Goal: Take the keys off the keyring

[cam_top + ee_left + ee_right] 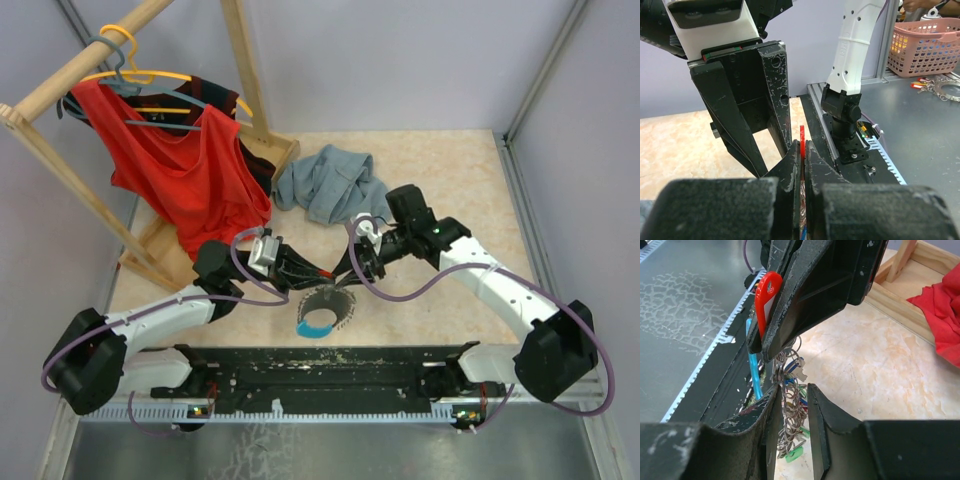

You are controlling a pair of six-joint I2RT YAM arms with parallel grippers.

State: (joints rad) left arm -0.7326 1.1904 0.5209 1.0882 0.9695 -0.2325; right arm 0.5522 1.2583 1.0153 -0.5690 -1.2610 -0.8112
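Observation:
My left gripper [322,272] is shut on the red plastic head of one of the keys [767,290], which shows edge-on between its jaws [802,134]. Below it hangs the silvery chain [790,410] of small rings with blue keys [792,381] and a green one [796,455]. The keyring [320,322], part grey and part light blue, hangs under both grippers; its blue strip [755,371] runs beside the chain. My right gripper [793,388] stands open around the chain, the left finger [771,410] touching it and the right finger a little apart.
A grey-blue cloth [330,185] lies behind the grippers. At the back left a wooden rack [60,80] carries hangers and a red garment [190,180]. A black rail [330,365] runs along the near edge. Off the table stand a pink basket [927,45] and another key bunch [940,89].

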